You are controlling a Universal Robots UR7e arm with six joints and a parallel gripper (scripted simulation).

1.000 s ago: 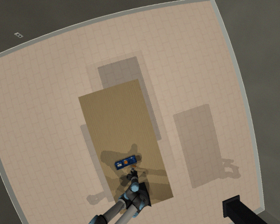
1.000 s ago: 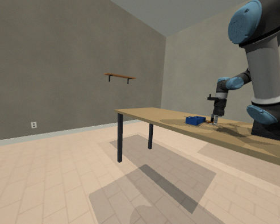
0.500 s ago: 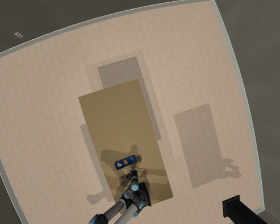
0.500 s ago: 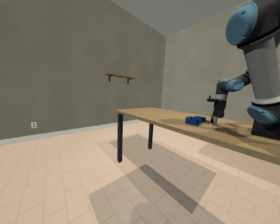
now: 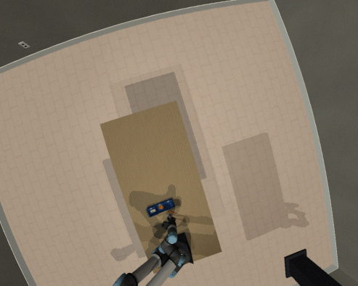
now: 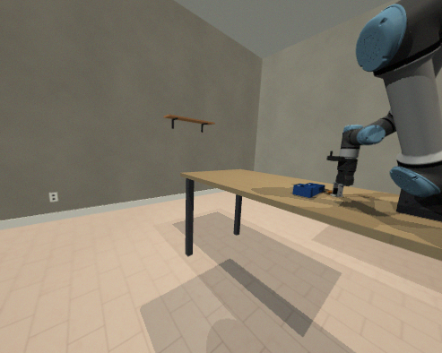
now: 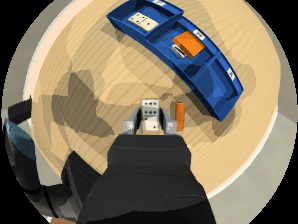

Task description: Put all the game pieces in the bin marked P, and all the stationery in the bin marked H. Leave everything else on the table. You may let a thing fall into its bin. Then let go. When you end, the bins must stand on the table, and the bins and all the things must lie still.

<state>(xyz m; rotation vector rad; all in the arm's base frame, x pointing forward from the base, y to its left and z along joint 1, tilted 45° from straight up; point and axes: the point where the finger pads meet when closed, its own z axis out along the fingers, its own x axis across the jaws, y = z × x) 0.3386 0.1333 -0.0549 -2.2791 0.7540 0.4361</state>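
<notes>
My gripper point(image 5: 169, 217) point(image 6: 338, 191) point(image 7: 151, 123) is low over the table and open. A white domino with black dots point(image 7: 150, 107) lies between its fingers, with narrow gaps at its sides. An orange stick point(image 7: 180, 117) lies just outside the right finger in the wrist view. The blue three-part bin block point(image 5: 166, 204) point(image 6: 302, 192) stands beyond the gripper. Its left bin, whose label is cut off in the wrist view, holds another white domino point(image 7: 143, 21). Its middle bin, marked H, holds an orange block point(image 7: 189, 44) and a small silvery piece point(image 7: 178, 51).
The right bin point(image 7: 212, 91) of the block looks empty; its label is hard to read. The block's near wall stands close beyond the orange stick. The wooden table point(image 5: 148, 149) point(image 6: 237, 176) carries the arm's base at its near end. Arm shadows fall around the bins.
</notes>
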